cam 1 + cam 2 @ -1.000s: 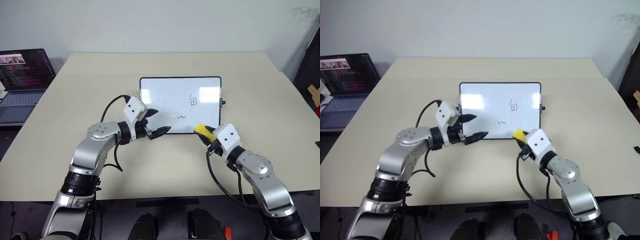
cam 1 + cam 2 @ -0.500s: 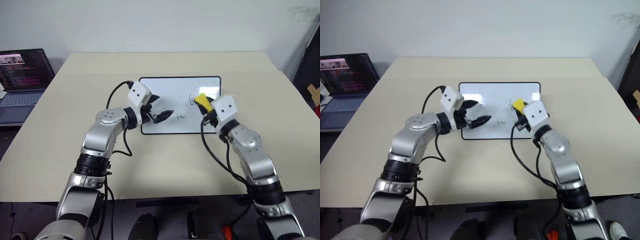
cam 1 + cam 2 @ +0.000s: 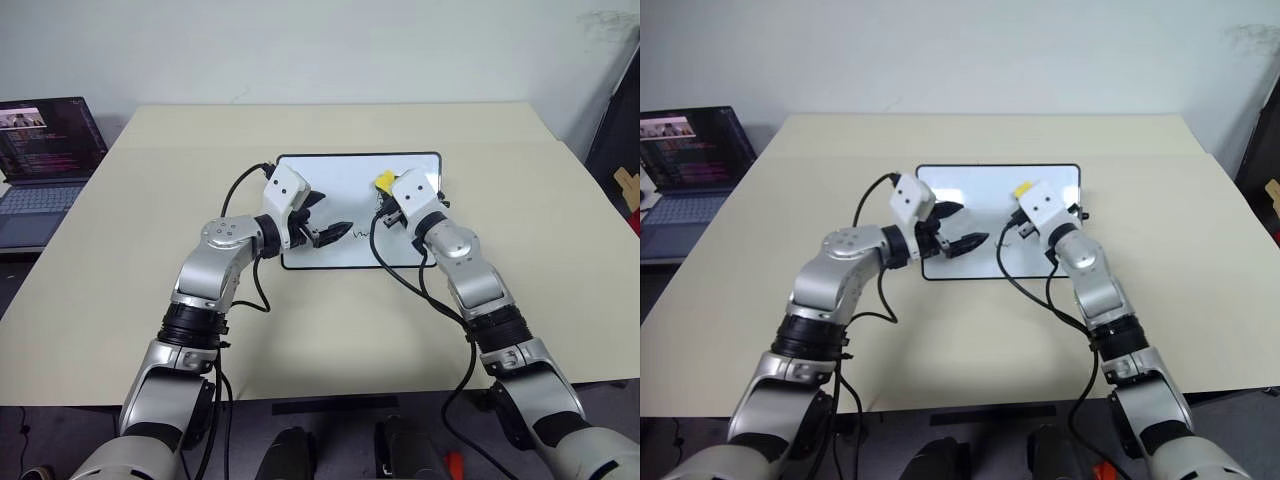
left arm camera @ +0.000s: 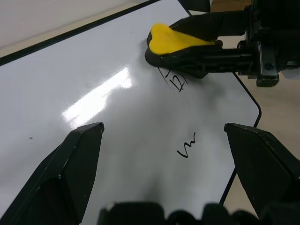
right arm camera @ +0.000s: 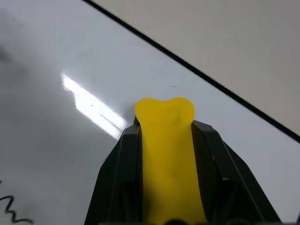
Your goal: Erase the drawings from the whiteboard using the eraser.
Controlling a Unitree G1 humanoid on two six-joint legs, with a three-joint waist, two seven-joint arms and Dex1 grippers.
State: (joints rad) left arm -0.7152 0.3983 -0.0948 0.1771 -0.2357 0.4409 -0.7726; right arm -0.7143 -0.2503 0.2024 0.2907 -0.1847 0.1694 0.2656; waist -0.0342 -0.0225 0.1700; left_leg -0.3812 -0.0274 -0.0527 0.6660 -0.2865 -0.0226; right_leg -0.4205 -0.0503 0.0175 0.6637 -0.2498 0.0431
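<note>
The whiteboard [image 3: 330, 180] lies flat at the table's middle. Two drawings show on it: a boxy squiggle [image 4: 177, 82] and a short wavy line [image 4: 187, 150]. My right gripper [image 3: 384, 188] is shut on the yellow eraser [image 3: 382, 180] and reaches low over the board's far middle. The eraser's tip sits just beside the boxy squiggle; I cannot tell whether it touches the surface. My left gripper [image 3: 326, 216] hovers open and empty over the board's left half, its fingers pointing toward the wavy line. In the right wrist view the eraser [image 5: 167, 154] fills the gap between the black fingers.
The beige table [image 3: 300, 330] has free room all around the board. An open laptop [image 3: 45, 150] stands off the table's left edge. Dark objects [image 3: 620, 140] stand beyond the right edge. Black cables loop from both wrists over the table.
My right gripper has carried the eraser from the board's near edge forward and left, up to the boxy squiggle. My left gripper has edged forward over the board's left half.
</note>
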